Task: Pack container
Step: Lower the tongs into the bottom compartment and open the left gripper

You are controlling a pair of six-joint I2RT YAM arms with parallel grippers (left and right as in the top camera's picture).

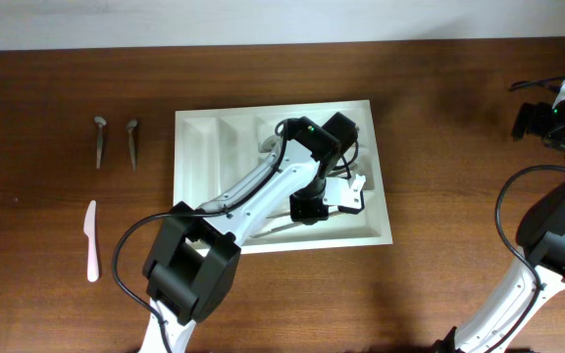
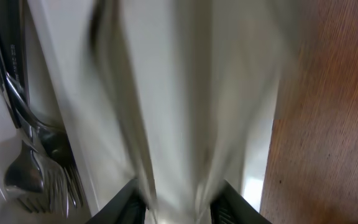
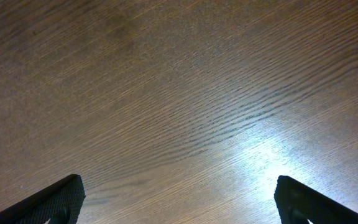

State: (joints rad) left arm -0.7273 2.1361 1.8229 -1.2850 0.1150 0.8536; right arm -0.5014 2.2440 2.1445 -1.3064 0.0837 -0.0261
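Container [image 1: 199, 147], the white cutlery tray, lies mid-tabletop [image 1: 47, 314]; one compartment holds metal forks [image 2: 64, 183] and a spoon [image 2: 23, 174]. Left fingers [image 2: 123, 211] hang over it, grip impossible to tell through blur; farther right, right fingers [image 3: 48, 202] gape, holding nothing.

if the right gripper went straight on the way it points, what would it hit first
The bare wooden table: the right gripper faces it with fingers open and nothing lies between. How far off the surface is, the view doesn't show.
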